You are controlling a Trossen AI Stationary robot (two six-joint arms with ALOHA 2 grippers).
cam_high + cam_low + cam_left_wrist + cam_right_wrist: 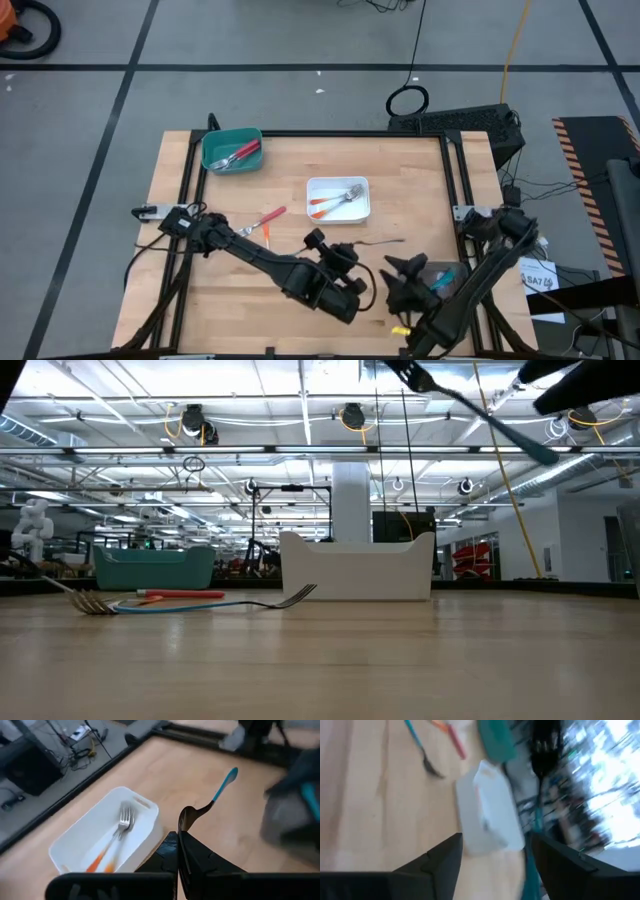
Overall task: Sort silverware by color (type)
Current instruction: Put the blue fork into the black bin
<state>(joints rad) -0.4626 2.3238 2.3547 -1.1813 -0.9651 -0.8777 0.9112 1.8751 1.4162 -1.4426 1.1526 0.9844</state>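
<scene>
My left gripper [350,250] is shut on a blue-handled fork [220,787] above the table's near middle. My right gripper [495,865] stands open and holds nothing, just right of it in the high view [402,276], beside a grey tray [447,277] with a teal-handled fork [440,284] in it. The teal tray [232,150] at the far left holds red-handled forks. Orange-handled forks lie in the white tray [338,198]. Left of the white tray, loose forks lie flat on the table: red and orange handles [268,218] and a blue one [200,606]. My left gripper pinches the fork by its metal head end [186,820] between its two shut fingers. The fork sticks out beyond the fingertips, roughly in line with them, and its blue handle [227,777] points toward the table's right edge. It is lifted clear of the table.
A black frame rail [330,134] runs around the tabletop's far and side edges. Bare wood [400,180] lies right of the white tray. My two grippers stand close together near the front edge.
</scene>
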